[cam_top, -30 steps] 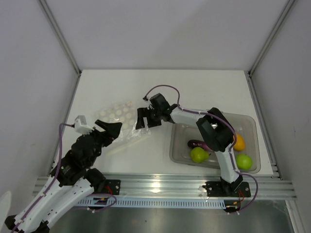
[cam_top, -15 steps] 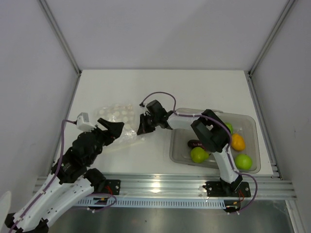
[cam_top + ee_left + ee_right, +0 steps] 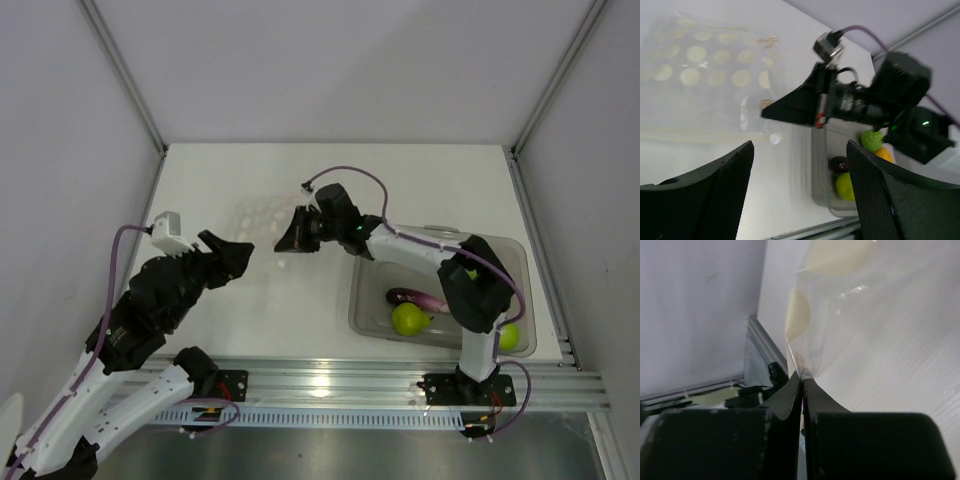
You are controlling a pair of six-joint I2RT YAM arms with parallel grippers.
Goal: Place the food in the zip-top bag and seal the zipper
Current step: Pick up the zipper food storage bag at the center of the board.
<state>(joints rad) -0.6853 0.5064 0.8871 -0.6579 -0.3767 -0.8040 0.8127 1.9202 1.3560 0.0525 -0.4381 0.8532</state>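
Tabletop (image 3: 400, 180), white, carries everything; no brand, label or legible writing anywhere. Clear tub (image 3: 520, 258) sits at lower right of the top view and holds all the food: eggplant (image 3: 412, 296), a green fruit (image 3: 408, 319) just beside it, and the orange (image 3: 883, 154), seen only from the left wrist. Zip-top bag (image 3: 258, 214) has come off the tabletop in the last second. It lay flat at left centre and now hangs raised toward upper centre, held by one edge. Right hand (image 3: 284, 240) is fully closed on that edge, film nipped between the fingertips. Left hand (image 3: 232, 250) has drawn back from the bag, fingers (image 3: 700, 190) spread wide, holding nothing. Zipper not discernible. Judgement: bag is gripped but not opened and no food is loaded, so the task is early.
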